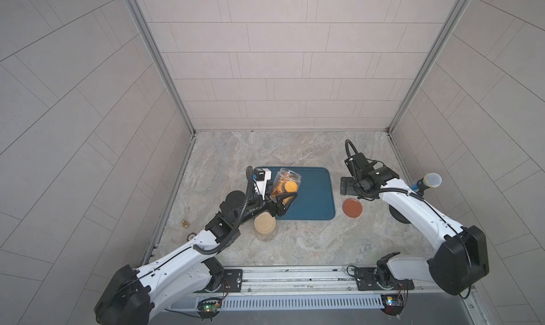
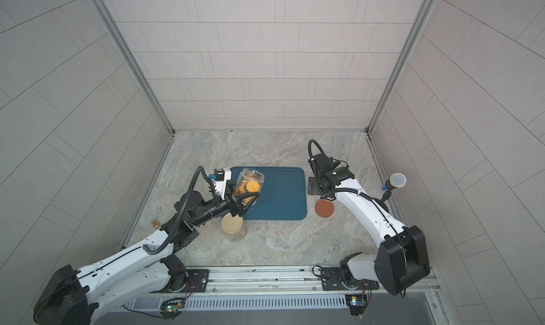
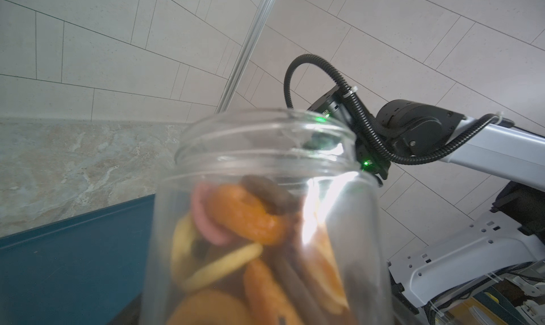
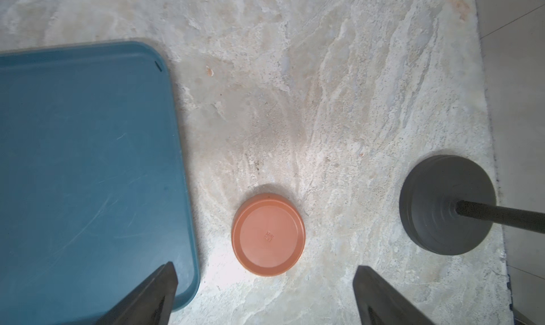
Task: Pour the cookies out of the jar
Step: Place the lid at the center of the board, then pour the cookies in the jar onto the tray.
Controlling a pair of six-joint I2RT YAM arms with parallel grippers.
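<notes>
Holds a clear jar point(image 1: 287, 177) in the left gripper point(image 1: 286, 201), black fingers closed across the lower body, so gripping rather than standing open. Carries it clear of the table, tilted, with the bare threaded mouth turned up and away toward the back wall. In both top views, hangs over the left part of the blue tray point(image 1: 314, 199). Inside the jar, the cookies point(image 1: 284, 187), all heaped toward the gripped end and short of the mouth. Close up in the left wrist view, the same cookies point(image 3: 244, 217): mostly orange rounds, plus a pink ring, a pale yellow one and a few brown, pressed against the wall

Just below the left wrist, beside the tray's near left corner: a second jar with a beige lid point(image 1: 265, 223), upright on the marble-patterned tabletop point(image 1: 309, 243)

Across the tray, the right gripper point(image 4: 264, 274), fingers spread wide, gripping nothing, pointing down at the tabletop. Below and between those fingers in the right wrist view, an orange-brown lid point(image 4: 268, 235), flat on the marble, near the tray's right edge without touching. Farther right, near the table's edge, a microphone point(image 1: 431, 181) with a silver mesh head, on a stand with a round black base point(image 4: 445, 204)
</notes>
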